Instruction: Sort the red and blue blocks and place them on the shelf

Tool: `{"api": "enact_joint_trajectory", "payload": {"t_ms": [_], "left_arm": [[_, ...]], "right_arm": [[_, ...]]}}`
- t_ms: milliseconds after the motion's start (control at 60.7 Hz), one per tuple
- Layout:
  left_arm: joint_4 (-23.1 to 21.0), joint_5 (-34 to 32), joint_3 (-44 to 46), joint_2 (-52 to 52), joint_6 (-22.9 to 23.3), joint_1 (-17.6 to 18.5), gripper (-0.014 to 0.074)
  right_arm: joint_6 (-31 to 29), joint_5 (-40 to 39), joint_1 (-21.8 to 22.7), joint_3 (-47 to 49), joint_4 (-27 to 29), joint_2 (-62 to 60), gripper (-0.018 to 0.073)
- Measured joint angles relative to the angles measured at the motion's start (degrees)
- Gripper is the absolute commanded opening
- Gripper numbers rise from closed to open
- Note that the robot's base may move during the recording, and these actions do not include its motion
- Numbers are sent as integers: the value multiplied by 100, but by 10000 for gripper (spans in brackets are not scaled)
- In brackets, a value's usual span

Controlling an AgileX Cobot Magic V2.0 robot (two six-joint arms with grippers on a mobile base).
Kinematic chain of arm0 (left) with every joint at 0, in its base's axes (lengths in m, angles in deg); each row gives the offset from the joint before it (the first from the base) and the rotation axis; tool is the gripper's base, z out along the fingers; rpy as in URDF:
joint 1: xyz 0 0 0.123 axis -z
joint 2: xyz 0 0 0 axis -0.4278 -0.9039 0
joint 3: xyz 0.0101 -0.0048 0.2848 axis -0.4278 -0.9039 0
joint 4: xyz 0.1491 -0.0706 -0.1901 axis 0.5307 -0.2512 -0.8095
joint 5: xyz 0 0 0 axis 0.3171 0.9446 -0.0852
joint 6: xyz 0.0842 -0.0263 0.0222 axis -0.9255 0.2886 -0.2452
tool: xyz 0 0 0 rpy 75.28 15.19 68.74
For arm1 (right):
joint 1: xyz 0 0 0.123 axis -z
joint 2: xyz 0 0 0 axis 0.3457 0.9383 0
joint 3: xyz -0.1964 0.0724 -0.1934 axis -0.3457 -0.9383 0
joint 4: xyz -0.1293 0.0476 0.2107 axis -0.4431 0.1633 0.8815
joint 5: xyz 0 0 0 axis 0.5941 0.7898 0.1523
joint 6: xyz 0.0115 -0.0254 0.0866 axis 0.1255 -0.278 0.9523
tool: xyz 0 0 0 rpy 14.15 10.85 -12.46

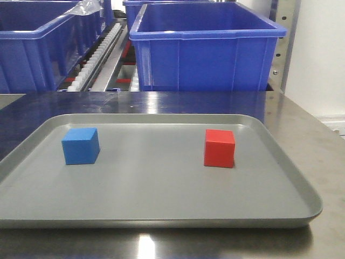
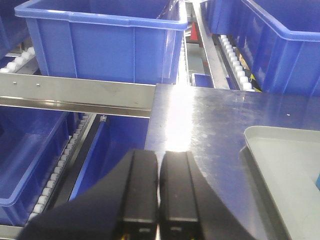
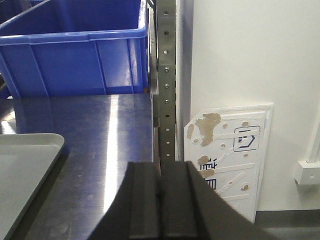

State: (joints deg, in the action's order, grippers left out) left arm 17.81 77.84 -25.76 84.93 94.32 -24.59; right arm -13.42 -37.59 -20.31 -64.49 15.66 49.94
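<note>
1. Resting on the grey tray [image 1: 161,218], the blue block [image 1: 81,145] sits at its left and the red block [image 1: 219,148] at its right, well apart, each flat on one face.
2. Tray position: on the steel surface [image 1: 307,129], in front of the shelf [image 2: 75,95], whose roller tracks [image 1: 97,54] carry large blue bins [image 1: 205,54].
3. Left claw [image 2: 159,192]: fingers pressed together, nothing between them. It hangs over the left part of the surface. In the left wrist view a tray corner lies to its right, and the shelf lies ahead and to its left.
4. Right claw [image 3: 160,200]: fingers pressed together, nothing gripped. It hangs near the right edge of the surface. In the right wrist view a tray corner lies to its left.
5. Block-to-claw relation: neither block touches either claw; both lie on the tray, between the two claws.
</note>
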Motion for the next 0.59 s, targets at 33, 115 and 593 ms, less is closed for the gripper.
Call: {"api": "enact_joint_trajectory", "payload": {"t_ms": [33,115,593], "left_arm": [[0,0,0,0,0,0,122],[0,0,0,0,0,0,122],[0,0,0,0,0,0,122]], "right_arm": [[0,0,0,0,0,0,55],[0,0,0,0,0,0,55],[0,0,0,0,0,0,55]]}}
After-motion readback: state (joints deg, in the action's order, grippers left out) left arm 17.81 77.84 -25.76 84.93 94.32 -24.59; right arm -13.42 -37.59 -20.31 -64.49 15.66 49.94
